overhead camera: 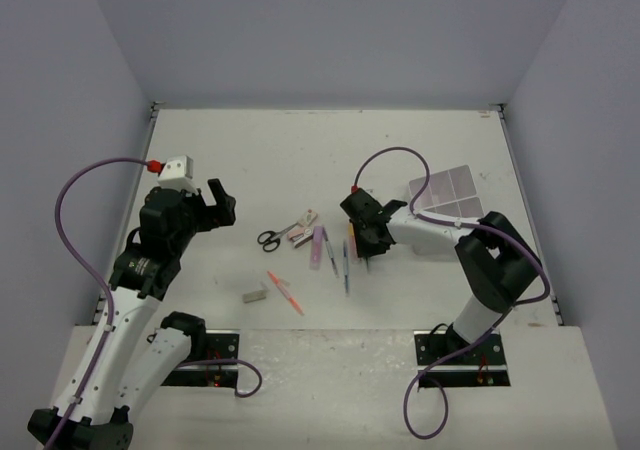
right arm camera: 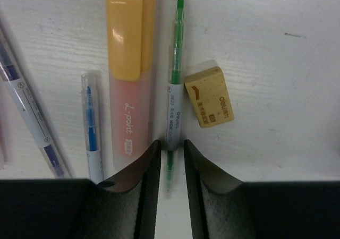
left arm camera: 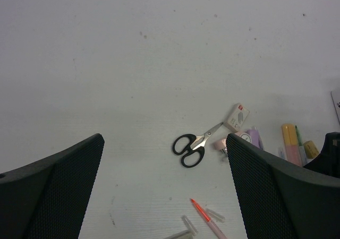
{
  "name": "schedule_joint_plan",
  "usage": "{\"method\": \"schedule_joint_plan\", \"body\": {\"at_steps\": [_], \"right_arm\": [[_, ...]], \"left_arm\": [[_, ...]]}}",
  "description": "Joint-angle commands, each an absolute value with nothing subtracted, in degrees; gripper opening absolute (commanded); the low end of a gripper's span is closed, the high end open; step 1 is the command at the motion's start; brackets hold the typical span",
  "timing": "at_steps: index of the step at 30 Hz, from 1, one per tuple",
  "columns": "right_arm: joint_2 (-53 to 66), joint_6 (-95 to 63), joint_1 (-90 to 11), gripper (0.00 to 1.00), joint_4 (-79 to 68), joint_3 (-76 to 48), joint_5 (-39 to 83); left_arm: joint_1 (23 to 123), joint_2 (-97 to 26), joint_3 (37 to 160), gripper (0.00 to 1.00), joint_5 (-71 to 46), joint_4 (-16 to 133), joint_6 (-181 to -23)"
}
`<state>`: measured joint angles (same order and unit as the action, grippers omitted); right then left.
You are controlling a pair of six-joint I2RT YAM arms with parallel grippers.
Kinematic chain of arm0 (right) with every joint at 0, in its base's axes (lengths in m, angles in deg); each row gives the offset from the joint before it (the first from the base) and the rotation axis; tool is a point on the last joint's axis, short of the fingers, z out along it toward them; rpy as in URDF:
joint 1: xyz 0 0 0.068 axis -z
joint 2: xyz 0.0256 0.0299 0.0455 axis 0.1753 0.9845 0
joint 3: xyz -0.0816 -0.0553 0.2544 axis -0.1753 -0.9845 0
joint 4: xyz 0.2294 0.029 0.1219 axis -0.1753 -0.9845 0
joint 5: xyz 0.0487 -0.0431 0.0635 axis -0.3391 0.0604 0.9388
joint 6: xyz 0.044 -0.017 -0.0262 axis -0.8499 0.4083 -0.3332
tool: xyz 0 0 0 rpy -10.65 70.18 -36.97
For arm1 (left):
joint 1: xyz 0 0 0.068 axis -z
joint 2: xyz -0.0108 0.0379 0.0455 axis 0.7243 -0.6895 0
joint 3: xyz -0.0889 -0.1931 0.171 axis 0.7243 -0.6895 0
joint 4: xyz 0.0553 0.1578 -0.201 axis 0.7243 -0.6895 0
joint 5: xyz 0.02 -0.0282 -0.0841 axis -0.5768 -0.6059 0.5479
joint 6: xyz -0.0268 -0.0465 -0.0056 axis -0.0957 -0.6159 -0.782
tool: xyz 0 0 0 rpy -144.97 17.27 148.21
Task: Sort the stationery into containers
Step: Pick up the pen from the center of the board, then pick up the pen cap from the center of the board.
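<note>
The white table (overhead camera: 300, 150) is seen from above, with the divided tray (overhead camera: 447, 192) set toward 2 o'clock, well apart from the loose stationery gathered near the centre. No item can be made out in its compartments, so the sorting is judged to be at an early stage.

The left gripper (overhead camera: 208, 202) is held above the table at 9 o'clock with its jaws spread wide and nothing between them, probably parked where the other arm is not hindered. The right gripper (right arm camera: 171, 143) is lowered over the cluster, just at 8 o'clock of the tray. Its jaws are drawn narrow around the lower end of the green pen (right arm camera: 175, 90), one on each side. The pen is not yet pinched.

The scissors (left arm camera: 191, 146) are left lying at 9 o'clock of the cluster. The orange highlighter (right arm camera: 130, 63) lies just at 9 o'clock of the pen and the tan eraser (right arm camera: 209, 96) just at 3 o'clock, which would explain the slim, end-on approach. A blue pen (right arm camera: 91, 122) is seen beyond the highlighter.
</note>
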<state>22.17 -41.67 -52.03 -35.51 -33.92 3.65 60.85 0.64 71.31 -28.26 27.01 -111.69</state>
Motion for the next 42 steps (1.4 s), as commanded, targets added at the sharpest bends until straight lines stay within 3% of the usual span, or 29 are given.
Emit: {"method": "schedule_joint_plan", "body": {"at_steps": [1, 7, 14, 21, 28, 32, 39, 42], "right_arm": [[23.0, -42.2, -52.0, 0.26, -34.1, -34.2, 3.7], [24.2, -42.0, -51.3, 0.22, -33.4, -34.2, 5.6], [22.8, -41.9, -51.2, 0.00, -33.4, -34.4, 5.5], [15.1, -42.5, -51.3, 0.00, -36.2, -33.2, 2.5], [-1.6, -41.0, -51.3, 0.00, -42.8, -32.7, -1.7], [-9.5, -39.5, -51.3, 0.00, -42.8, -34.6, 0.4], [-13.7, -38.6, -51.4, 0.00, -41.8, -36.5, 1.8], [-14.5, -38.1, -51.3, 0.00, -40.9, -38.3, 2.2]], "left_arm": [[61.2, 1.1, 70.1, 1.00, -27.1, 29.5, -111.0], [61.2, 1.4, 70.0, 1.00, -27.1, 29.4, -111.0], [61.3, 1.3, 70.0, 1.00, -27.2, 29.4, -111.0], [61.5, 0.9, 70.2, 1.00, -25.9, 29.7, -110.3], [62.3, -1.1, 72.8, 1.00, -26.0, 25.0, -118.1], [70.6, -6.7, 73.0, 1.00, -34.1, 20.8, -126.9], [104.4, -22.9, 81.3, 0.99, -63.2, 2.3, -159.9], [108.4, -33.9, 84.2, 0.90, -65.3, -6.9, -170.7]]}}
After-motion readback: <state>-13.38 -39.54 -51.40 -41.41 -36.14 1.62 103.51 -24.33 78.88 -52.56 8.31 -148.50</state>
